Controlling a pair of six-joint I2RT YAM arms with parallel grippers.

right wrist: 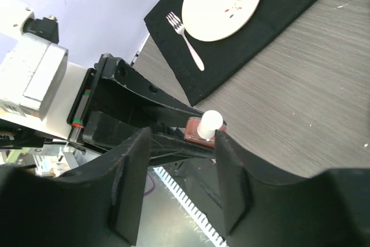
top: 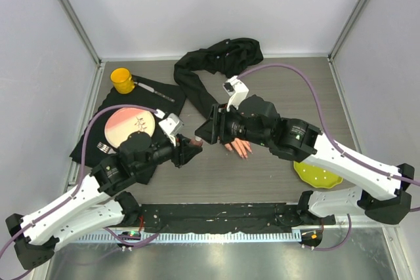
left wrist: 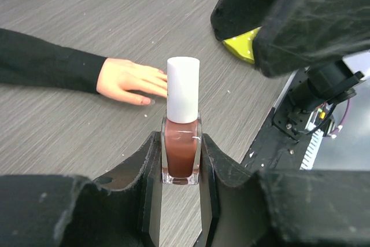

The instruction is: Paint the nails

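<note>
Near the middle of the table [top: 216, 181] a long black sleeve [top: 223, 54] lies bunched against the far wall and runs down to a pale peach mannequin hand [left wrist: 124, 80]. The hand lies flat, fingers toward the near edge. Its nails [left wrist: 151, 101] are tiny pinkish-red tips (two read clearly from the left wrist view; the others are too small to judge).

Bare wood-grain surface lies open beyond the fingertips toward the near edge. From above, the right arm crosses over most of the hand. The right gripper [top: 211, 130] hangs just left of it, jaws spread around nothing.

A black placemat [top: 82, 145] covers the table's left side, carrying a pale plate [top: 128, 126], a yellow mug [top: 122, 79] at its far corner and a fork [right wrist: 186, 40] beside the plate. A yellow-green dish [top: 315, 176] sits on the right, partly under the right arm.

The left gripper [left wrist: 181, 143] pinches a polish bottle [left wrist: 181, 157] upright by its brown glass body. The bottle's white cap stands free, near the fingers but apart from them.
</note>
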